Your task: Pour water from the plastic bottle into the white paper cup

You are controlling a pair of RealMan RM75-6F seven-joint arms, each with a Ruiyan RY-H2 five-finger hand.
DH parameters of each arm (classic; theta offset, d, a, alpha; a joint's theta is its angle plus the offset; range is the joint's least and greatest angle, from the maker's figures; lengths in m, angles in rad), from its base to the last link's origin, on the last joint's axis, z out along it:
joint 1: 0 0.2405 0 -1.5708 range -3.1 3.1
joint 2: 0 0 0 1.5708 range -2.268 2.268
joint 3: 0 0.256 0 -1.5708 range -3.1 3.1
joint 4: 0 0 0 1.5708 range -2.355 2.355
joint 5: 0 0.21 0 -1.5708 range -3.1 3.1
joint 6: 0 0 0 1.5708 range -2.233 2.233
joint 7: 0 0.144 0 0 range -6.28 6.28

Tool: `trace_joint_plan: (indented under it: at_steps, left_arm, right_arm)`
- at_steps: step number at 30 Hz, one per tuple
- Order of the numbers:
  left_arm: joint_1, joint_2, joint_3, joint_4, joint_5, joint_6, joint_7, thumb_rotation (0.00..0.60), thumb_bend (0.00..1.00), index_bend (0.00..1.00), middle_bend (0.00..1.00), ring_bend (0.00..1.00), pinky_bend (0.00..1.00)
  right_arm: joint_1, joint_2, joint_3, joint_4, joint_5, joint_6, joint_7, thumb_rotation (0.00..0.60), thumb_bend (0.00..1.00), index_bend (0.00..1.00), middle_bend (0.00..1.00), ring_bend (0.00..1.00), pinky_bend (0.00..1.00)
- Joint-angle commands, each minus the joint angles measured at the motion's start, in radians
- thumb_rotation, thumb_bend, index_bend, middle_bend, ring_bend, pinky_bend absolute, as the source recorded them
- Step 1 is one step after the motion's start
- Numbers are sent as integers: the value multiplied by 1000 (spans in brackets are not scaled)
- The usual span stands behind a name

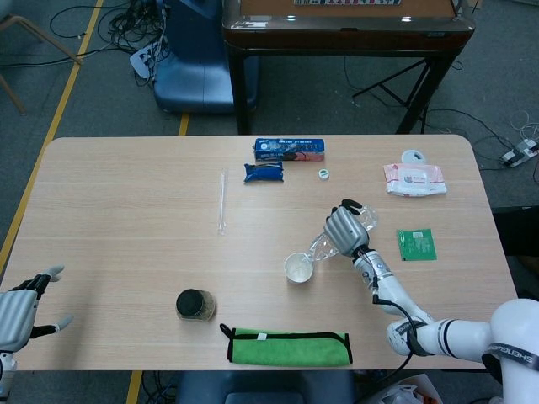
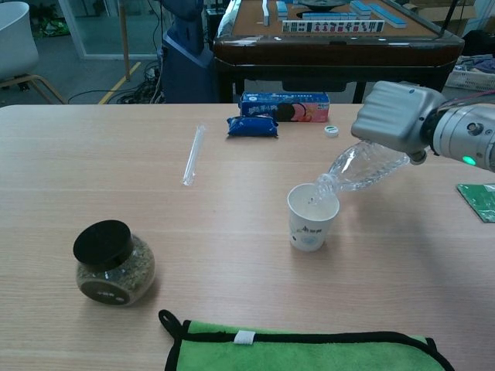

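The right hand (image 2: 393, 120) is gripping the clear plastic bottle (image 2: 363, 166) by its base end, its fingers wrapped around the body. In the chest view the bottle's long axis is running from upper right down to lower left, and its open neck is pointing down-left and sitting right at the rim of the white paper cup (image 2: 312, 217), over the cup's mouth. The cup is standing upright on the light wooden surface (image 2: 232, 232), a little right of the frame's centre. In the head view the same bottle (image 1: 323, 244) is slanting from the right hand (image 1: 344, 228) down-left toward the cup (image 1: 298, 268), just right of centre.

The left hand (image 1: 18, 311) is showing at the lower left edge of the head view, its fingers spread apart and holding nothing.

A small white bottle cap (image 2: 332, 130) is lying toward the far edge of the surface, right of a blue rectangular snack box (image 2: 284, 106) and a dark blue wrapped packet (image 2: 252, 126). A clear plastic tube (image 2: 192, 154) is lying left of centre. A round glass jar with a black lid (image 2: 113, 263) is standing at lower left, and a green cloth with black edging (image 2: 302, 352) is lying along the bottom edge. In the head view, a pink-and-white wipes pack (image 1: 414, 178) and a green flat sachet (image 1: 417, 244) are lying on the right side.
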Motion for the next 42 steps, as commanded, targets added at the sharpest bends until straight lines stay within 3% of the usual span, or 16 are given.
trace_joint_plan:
  at_steps: [1,14,26,37,42]
  left_arm:
    - [0,0,0,0,-1,-1,0,600,39,209,337,419,575]
    - [0,1,-1,-3,-3,-1,3,600,39,209,337,419,575]
    - [0,1,0,-4,-5,-2,6,600,39,209,337,419,575]
    - [0,-1,1,-1,-7,-5,8,600,38,209,337,419,575]
    - [0,-2,2,0,-8,-7,11,600,38,209,337,419,575]
  right_arm:
    - [2,2,-2,-3,0,4,-4,600,150,629,634,524,497]
    - [4,0,-5,-5,6,18,9,600,150,629,634,524,497]
    - [-30,1,15,-1,4,28,136,600,150,629,634,524,497]
    - [-122,19,38,11,-63,27,455,600,149,629,633,524,497]
    - [-169,30,66,4,-101,6,675,600,149,629,634,524,497]
